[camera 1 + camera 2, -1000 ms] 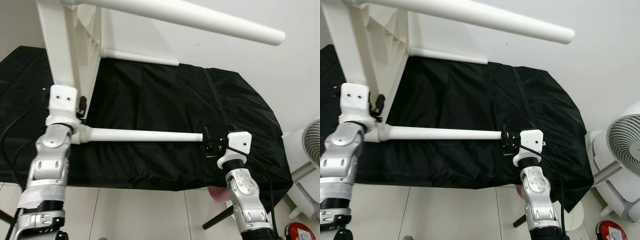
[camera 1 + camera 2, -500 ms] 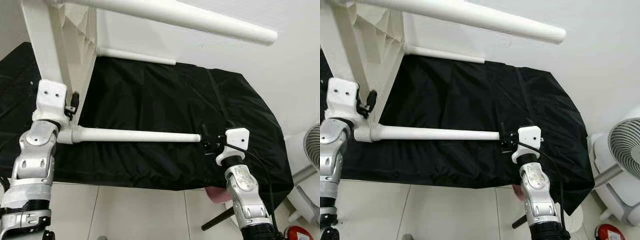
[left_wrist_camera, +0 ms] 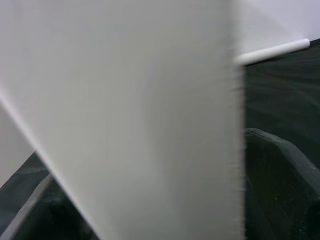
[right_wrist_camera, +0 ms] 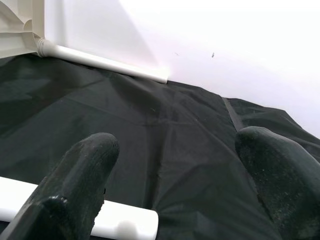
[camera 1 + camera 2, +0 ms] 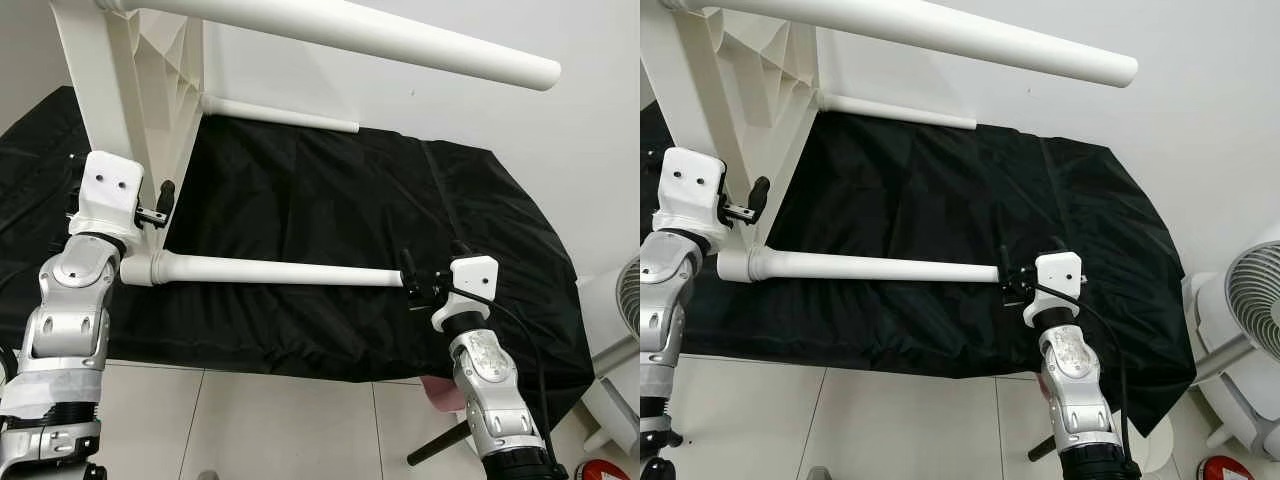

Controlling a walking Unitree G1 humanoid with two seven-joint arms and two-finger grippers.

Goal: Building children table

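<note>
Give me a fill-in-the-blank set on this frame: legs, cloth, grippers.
1. The white table lies on its side on a ____ cloth.
2. The right gripper sits at the free end of the nearest leg, its fingers ____.
3. The left gripper is at the tabletop's edge, near that leg's ____ end.
4. A white ____ stands on the floor to the robot's right.

Missing words: black; open; attached; fan
</note>
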